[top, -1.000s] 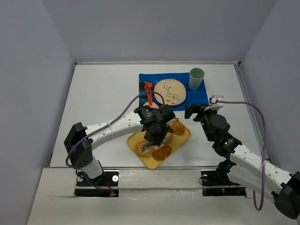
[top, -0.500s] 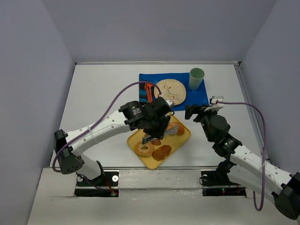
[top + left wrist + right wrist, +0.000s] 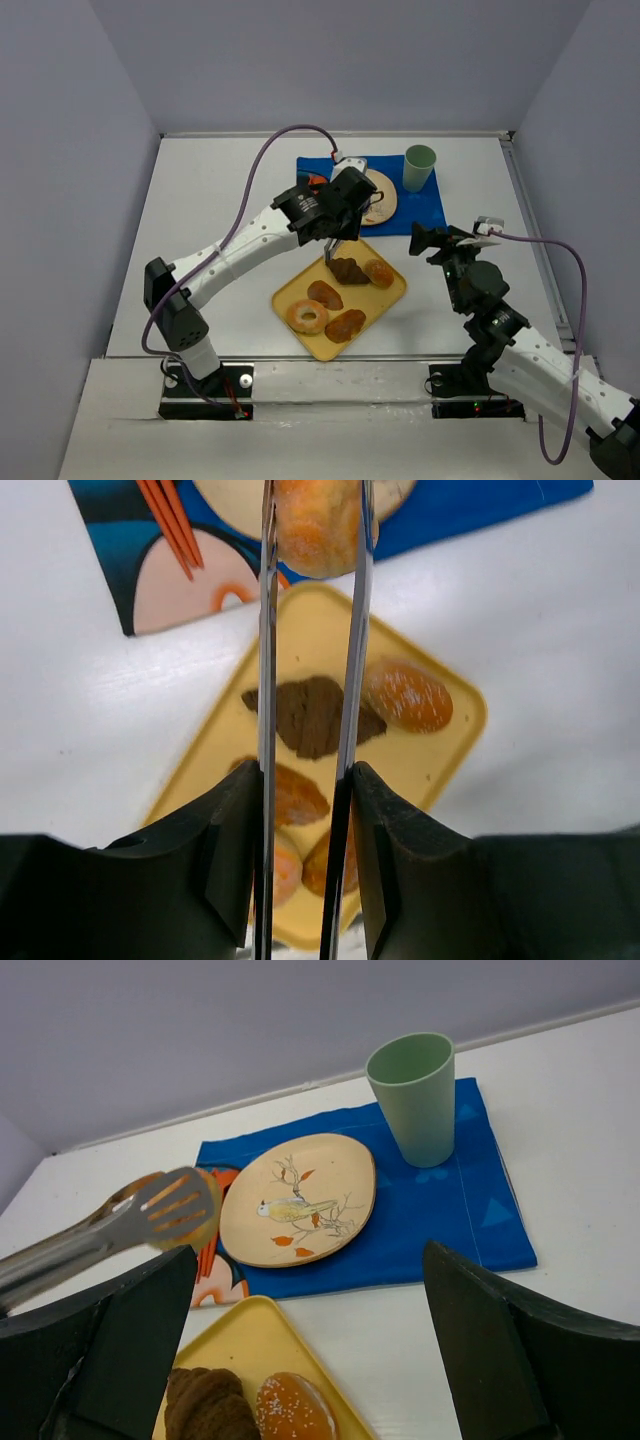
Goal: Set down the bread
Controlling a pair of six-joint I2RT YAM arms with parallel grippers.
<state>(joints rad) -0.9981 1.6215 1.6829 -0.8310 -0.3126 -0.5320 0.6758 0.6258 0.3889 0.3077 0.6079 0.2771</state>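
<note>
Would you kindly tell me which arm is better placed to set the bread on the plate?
Left: the left gripper clamps metal tongs holding the golden bread roll near the round bird-patterned plate; the right gripper is open and empty.

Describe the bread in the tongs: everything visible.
The bread is a round roll with a golden-orange, matte crust, apparently whole. It hangs in the air, pinched on both sides between the tips of the metal tongs, which the left gripper clamps in its jaws. Only the tongs touch it. From the right wrist view it sits left of the plate, over the placemat. The left wrist frame cuts off its far end.
</note>
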